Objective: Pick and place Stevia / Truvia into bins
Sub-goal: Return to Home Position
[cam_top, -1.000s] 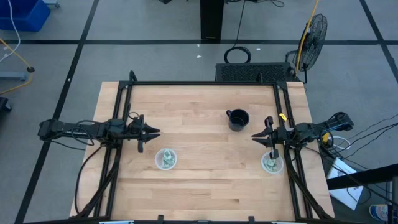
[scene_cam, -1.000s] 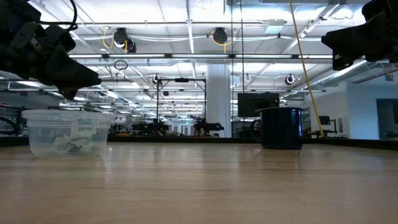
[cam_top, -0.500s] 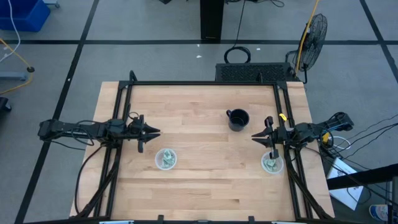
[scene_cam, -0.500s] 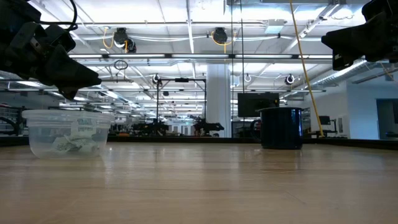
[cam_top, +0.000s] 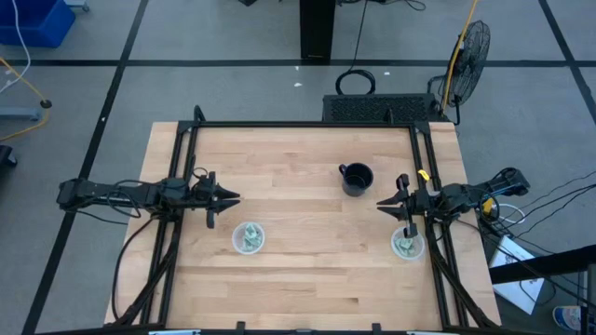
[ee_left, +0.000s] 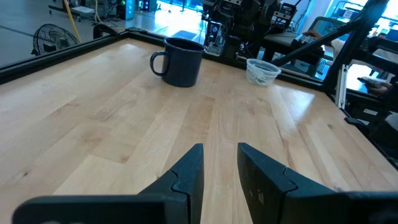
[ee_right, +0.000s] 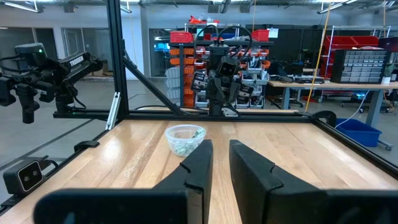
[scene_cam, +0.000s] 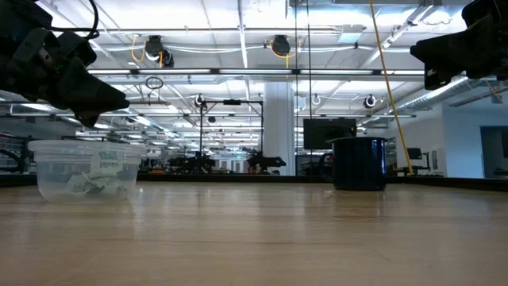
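Two clear plastic cups stand on the wooden table, one at the near left (cam_top: 249, 237) and one at the near right (cam_top: 407, 245). Each holds pale green and white sachets, which show in the left cup (scene_cam: 94, 176) and in the right cup (ee_left: 261, 73). No loose sachet shows on the table. My left gripper (cam_top: 231, 197) hovers above the table, just to the far left of the left cup, open and empty. My right gripper (cam_top: 382, 203) hovers just to the far left of the right cup, part open and empty. Both point toward the table's middle.
A black handled mug (cam_top: 356, 179) stands on the table right of centre, toward the far side, between the two grippers. A black metal frame (cam_top: 307, 125) runs along the table's far and side edges. Bare wood lies between the cups.
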Robot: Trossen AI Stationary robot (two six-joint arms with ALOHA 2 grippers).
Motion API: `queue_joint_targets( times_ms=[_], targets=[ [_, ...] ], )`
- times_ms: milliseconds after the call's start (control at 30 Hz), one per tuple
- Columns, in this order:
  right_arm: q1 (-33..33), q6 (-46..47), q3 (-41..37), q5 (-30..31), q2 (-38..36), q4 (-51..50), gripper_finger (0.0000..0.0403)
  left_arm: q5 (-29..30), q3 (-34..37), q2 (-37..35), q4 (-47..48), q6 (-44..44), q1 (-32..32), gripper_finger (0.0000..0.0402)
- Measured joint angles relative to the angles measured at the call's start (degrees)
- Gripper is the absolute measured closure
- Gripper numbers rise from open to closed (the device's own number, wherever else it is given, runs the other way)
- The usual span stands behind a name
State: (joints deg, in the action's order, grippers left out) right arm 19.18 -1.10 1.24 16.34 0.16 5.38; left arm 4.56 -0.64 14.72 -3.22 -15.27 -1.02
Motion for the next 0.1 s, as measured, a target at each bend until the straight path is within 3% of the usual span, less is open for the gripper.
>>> queue_joint_targets(
  times_ms=[100],
  targets=[
    [0.0, 0.0, 0.0, 0.0, 0.0, 0.0, 0.0358, 0.0, 0.0, 0.0, 0.0, 0.0, 0.0, 0.0300]
  ],
)
